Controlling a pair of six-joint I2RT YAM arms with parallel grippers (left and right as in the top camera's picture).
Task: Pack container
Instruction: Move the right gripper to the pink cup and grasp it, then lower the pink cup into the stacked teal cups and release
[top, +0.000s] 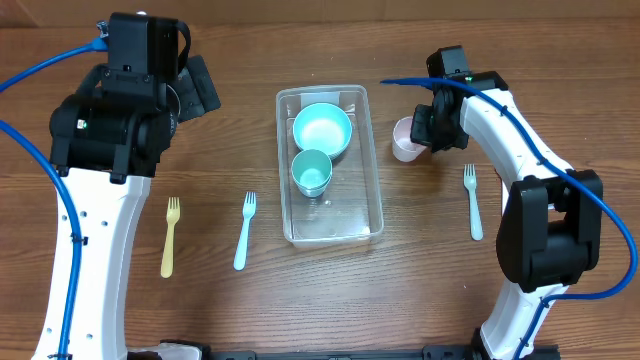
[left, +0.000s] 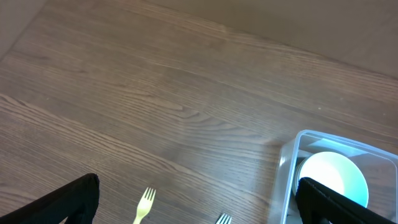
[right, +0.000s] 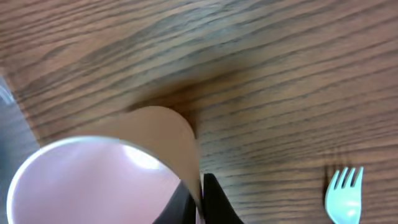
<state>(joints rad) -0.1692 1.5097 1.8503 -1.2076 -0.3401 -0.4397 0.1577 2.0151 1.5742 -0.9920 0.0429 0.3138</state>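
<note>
The clear plastic container (top: 330, 222) stands at the table's middle and holds a teal bowl (top: 322, 128) and a teal cup (top: 311, 171). Its corner shows in the left wrist view (left: 292, 155), with the bowl (left: 329, 177) inside. My right gripper (top: 428, 128) is shut on the rim of a pink cup (top: 406, 140), right of the container. In the right wrist view the fingers (right: 198, 199) pinch the cup's wall (right: 124, 162). My left gripper (left: 199, 211) is open and empty, high over the table's left side.
A yellow fork (top: 170, 236) and a light blue fork (top: 244, 231) lie left of the container. Another light blue fork (top: 472, 201) lies right of it, and shows in the right wrist view (right: 344, 190). The yellow fork's tines show in the left wrist view (left: 144, 202).
</note>
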